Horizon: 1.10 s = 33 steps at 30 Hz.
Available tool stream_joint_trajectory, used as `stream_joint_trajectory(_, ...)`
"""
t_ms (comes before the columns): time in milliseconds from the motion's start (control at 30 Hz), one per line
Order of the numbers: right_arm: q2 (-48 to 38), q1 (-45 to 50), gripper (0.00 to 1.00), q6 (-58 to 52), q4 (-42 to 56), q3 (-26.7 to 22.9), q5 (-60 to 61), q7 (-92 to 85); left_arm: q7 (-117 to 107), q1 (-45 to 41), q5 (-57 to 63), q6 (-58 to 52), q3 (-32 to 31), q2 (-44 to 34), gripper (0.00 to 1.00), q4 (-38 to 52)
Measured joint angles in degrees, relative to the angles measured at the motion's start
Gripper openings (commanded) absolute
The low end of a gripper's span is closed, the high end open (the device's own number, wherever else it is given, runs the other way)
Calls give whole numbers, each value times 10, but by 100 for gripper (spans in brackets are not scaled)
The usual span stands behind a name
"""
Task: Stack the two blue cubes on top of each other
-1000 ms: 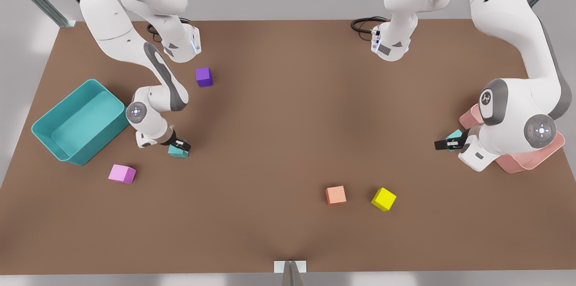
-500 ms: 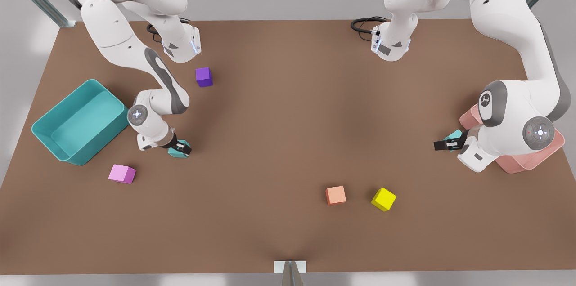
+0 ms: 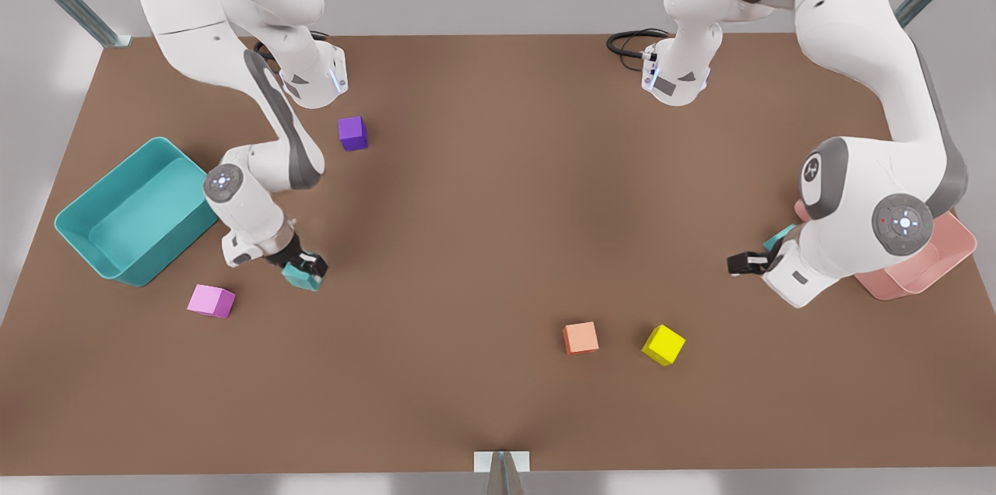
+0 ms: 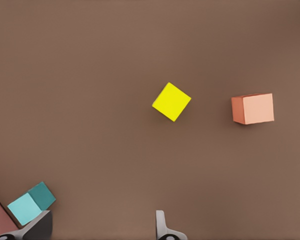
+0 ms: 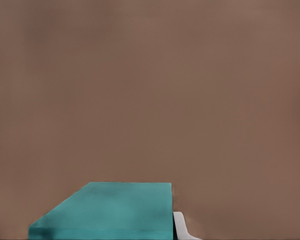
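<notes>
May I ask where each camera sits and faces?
Front view: above the table, looking down on both arms.
Left wrist view: front view's right arm, facing down; open left end effector.
Right wrist view: facing down; right end effector gripping a blue cube.
Front and left wrist views share the yellow cube.

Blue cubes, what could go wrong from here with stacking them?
1. The held blue cube, in the right jaws at the front view's left, looks tilted. It may slip or land crooked.
2. The other blue cube lies beside one finger of the open left jaws, not between them, close to the pink bin. Closing now could miss it or nudge it.
</notes>
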Motion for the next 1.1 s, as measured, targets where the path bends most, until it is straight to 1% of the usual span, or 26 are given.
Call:
stream_joint_trajectory(100,13,69,40,-143,193,9,-5,-16,0,1,-4,1,1,0,100,0)
stream_joint_trajectory(133,22,103,40,-182,241,8,-13,-22,1,3,-4,1,2,0,100,-1)
stream_joint_trajectory(233,55,217,40,-268,343,7,-32,-37,1,11,-6,1,2,-1,100,-1)
stream_joint_trajectory(333,127,334,39,-321,455,7,-58,-50,2,13,-6,0,3,1,100,-2)
stream_joint_trajectory(400,201,391,39,-340,545,5,-75,-57,2,13,-5,0,3,2,100,-3)
stream_joint_trajectory(433,232,415,39,-343,577,-6,-81,-61,3,14,-5,0,3,2,100,-3)
stream_joint_trajectory(533,310,484,39,-330,634,-51,-92,-72,8,18,-3,-1,3,2,100,-5)
stream_joint_trajectory(600,355,522,39,-312,655,-73,-95,-80,27,32,2,-1,3,0,100,-11)
stream_joint_trajectory(667,390,541,39,-288,661,-86,-97,-87,56,44,13,-1,0,-67,100,-88)
stream_joint_trajectory(700,406,546,39,-274,662,-92,-97,-91,79,50,20,-4,-1,-90,100,-110)
stream_joint_trajectory(767,434,556,39,-245,662,-104,-97,-98,133,64,29,-7,-1,-114,100,-141)
stream_joint_trajectory(900,477,566,38,-184,663,-112,-96,-112,251,76,38,18,-2,-115,100,-199)
stream_joint_trajectory(967,496,573,38,-157,666,-117,-95,-119,316,85,40,50,-2,-113,100,-244)
stream_joint_trajectory(1033,512,576,38,-131,667,-119,-95,-125,380,109,41,84,-2,-100,100,-268)
stream_joint_trajectory(1067,515,576,75,-120,667,-119,-96,-127,410,118,44,98,-1,-95,100,-280)
stream_joint_trajectory(1100,517,576,100,-112,667,-119,-104,-124,438,123,48,109,-1,-93,100,-292)
